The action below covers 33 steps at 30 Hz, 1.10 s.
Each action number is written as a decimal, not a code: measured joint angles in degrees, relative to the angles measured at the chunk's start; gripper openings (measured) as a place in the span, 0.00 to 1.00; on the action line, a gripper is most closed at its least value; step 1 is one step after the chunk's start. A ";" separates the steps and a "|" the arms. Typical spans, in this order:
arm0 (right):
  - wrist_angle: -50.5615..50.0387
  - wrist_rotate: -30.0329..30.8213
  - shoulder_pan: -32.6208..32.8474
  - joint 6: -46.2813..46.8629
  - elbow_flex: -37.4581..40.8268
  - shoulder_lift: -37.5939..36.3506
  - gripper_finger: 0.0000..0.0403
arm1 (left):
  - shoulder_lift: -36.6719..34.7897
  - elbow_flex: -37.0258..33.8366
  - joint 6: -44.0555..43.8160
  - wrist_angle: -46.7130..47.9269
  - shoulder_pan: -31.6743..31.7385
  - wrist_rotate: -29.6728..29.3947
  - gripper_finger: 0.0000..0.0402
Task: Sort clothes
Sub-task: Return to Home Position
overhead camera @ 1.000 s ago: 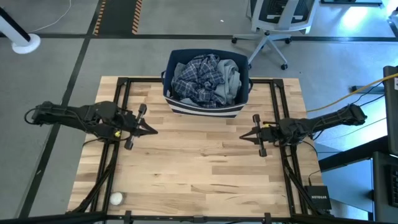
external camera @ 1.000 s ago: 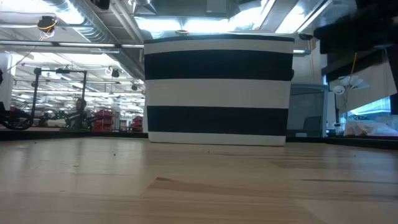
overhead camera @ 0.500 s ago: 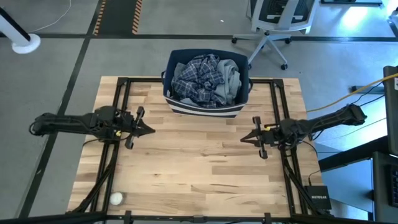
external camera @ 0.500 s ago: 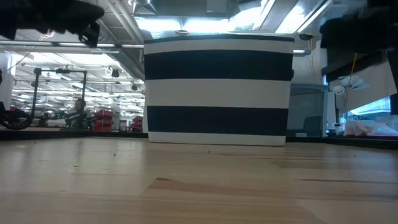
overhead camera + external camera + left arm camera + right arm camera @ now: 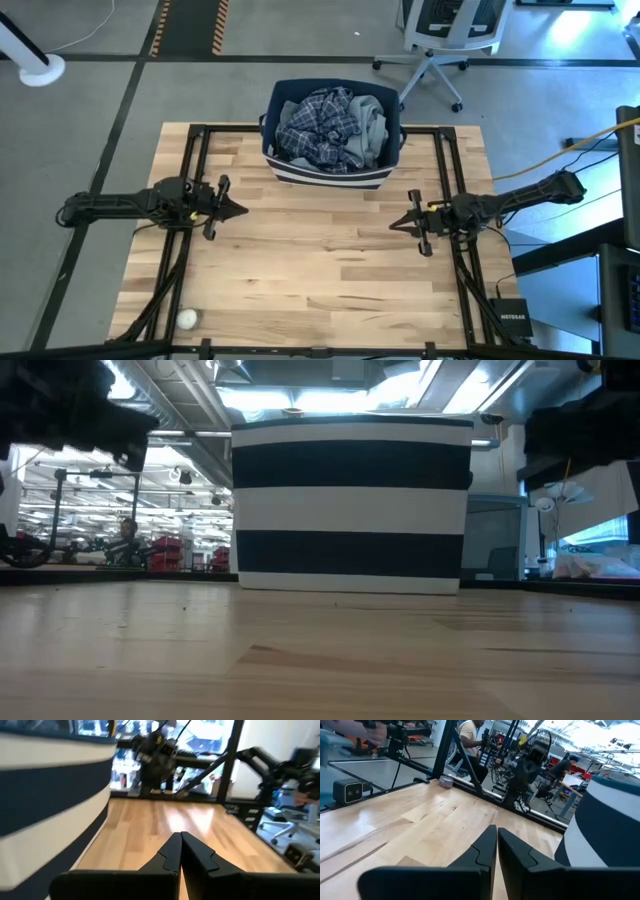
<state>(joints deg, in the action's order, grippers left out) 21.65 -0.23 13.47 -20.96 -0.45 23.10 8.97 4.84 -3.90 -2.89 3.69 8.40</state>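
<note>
looking across your worktop, you have a small white ball at the near left corner. midway back, your left tool and right tool hover at either side, tips facing, fingers pressed together. at the far edge, the clothes fill the striped navy bin, plaid shirt on top.

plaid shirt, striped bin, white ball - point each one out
plaid shirt [image 5: 320, 130], high view, middle of the crumpled fabric
striped bin [image 5: 330, 177], high view, its front wall
white ball [image 5: 187, 319], high view, its centre
</note>
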 joint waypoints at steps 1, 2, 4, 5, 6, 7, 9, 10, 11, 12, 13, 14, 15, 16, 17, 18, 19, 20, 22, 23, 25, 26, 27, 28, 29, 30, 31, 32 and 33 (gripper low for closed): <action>-0.18 0.00 0.00 -0.12 0.00 -0.41 0.08 | -0.97 -0.50 -0.25 0.92 0.67 -0.01 0.00; -0.51 0.00 0.00 -0.16 0.00 -0.86 0.08 | -1.90 -1.01 -0.56 1.99 1.30 0.02 0.00; -0.79 0.00 0.00 -0.25 0.00 -1.66 0.08 | -3.95 -1.70 -1.04 3.46 2.57 0.46 0.00; -0.81 -0.07 0.00 -0.36 0.00 -1.99 0.08 | -4.99 -1.79 -1.29 4.33 3.19 1.12 0.00; -0.82 -0.40 0.00 -0.49 0.00 -2.27 0.08 | -5.96 -1.81 -1.48 4.85 3.81 2.21 0.00; -0.82 -0.44 0.00 -0.58 0.00 -2.56 0.08 | -6.93 -1.81 -1.52 5.25 4.51 3.73 0.00; -0.81 -0.44 0.00 -0.92 0.00 -2.87 0.08 | -8.76 -1.81 -1.72 5.87 5.95 7.47 0.00; -0.83 -0.44 0.00 -1.23 0.00 -2.87 0.08 | -8.92 -1.81 -1.88 5.92 6.69 9.05 0.00; -0.83 -0.44 0.00 -1.35 0.00 -2.87 0.08 | -8.81 -1.77 -2.26 6.09 7.52 10.58 0.00; -0.90 -0.44 0.00 -1.36 0.00 -2.87 0.08 | -8.72 -1.77 -2.77 6.99 8.30 11.52 0.00; -0.90 -0.44 0.00 -1.38 0.00 -2.87 0.08 | -8.69 -1.75 -3.08 7.10 8.99 11.90 0.00; -0.90 -0.44 0.00 -1.39 0.00 -2.87 0.08 | -8.69 -1.75 -3.32 7.08 9.69 12.07 0.00; -0.93 -0.44 -0.01 -1.41 0.00 -2.87 0.08 | -8.76 -1.79 -3.53 6.82 10.26 12.14 0.00; -0.93 -0.44 0.00 -1.41 0.00 -2.87 0.08 | -8.75 -2.02 -3.71 6.11 10.74 12.25 0.00; -0.93 -0.40 0.00 -1.41 0.00 -2.87 0.08 | -8.72 -2.21 -4.06 5.50 11.15 12.26 0.00; -0.92 -0.12 -0.01 -1.42 0.00 -2.87 0.08 | -8.72 -2.53 -4.28 4.42 11.50 12.25 0.00; -0.92 0.45 0.00 -1.41 0.00 -2.87 0.08 | -8.72 -2.96 -4.63 3.12 11.84 12.16 0.00; -0.93 0.94 0.00 -1.43 0.00 -2.85 0.08 | -8.74 -3.53 -5.01 1.41 12.14 11.89 0.00; -0.97 2.13 0.00 -1.43 0.00 -2.87 0.08 | -8.69 -4.33 -6.16 -0.53 12.65 10.86 0.00; -1.12 2.31 0.00 -1.44 0.00 -2.85 0.08 | -8.39 -4.33 -6.19 -0.55 12.84 10.61 0.00; -1.53 2.60 0.00 -1.43 0.00 -2.85 0.08 | -8.09 -4.33 -6.13 -0.53 13.02 10.40 0.00; -1.80 2.62 0.00 -1.45 0.00 -2.85 0.08 | -7.98 -4.33 -6.11 -0.52 13.01 10.40 0.00; -1.89 2.62 0.00 -1.45 0.00 -2.85 0.08 | -7.97 -4.33 -6.13 -0.50 13.00 10.29 0.00; -2.15 2.62 0.00 -1.45 0.00 -2.85 0.08 | -7.97 -4.33 -6.20 -0.52 12.98 10.31 0.00; -2.42 2.62 0.00 -1.45 0.00 -2.85 0.08 | -7.97 -4.33 -6.47 -0.51 12.98 10.31 0.00; -2.71 2.62 0.00 -1.45 0.00 -2.85 0.08 | -7.97 -4.33 -7.02 -0.51 12.98 10.27 0.00; -2.99 2.62 0.00 -1.44 0.00 -2.85 0.08 | -7.97 -4.33 -7.53 -0.51 12.98 10.29 0.00; -3.49 2.61 0.00 -1.44 0.00 -2.85 0.08 | -7.97 -4.33 -7.64 -0.51 12.98 10.29 0.00; -4.32 2.60 0.00 -1.45 0.00 -2.85 0.08 | -7.97 -4.33 -7.67 -0.50 12.98 10.29 0.00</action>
<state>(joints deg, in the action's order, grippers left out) 17.33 2.37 13.47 -22.41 -0.45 20.25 0.99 0.51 -11.57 -3.39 16.67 18.69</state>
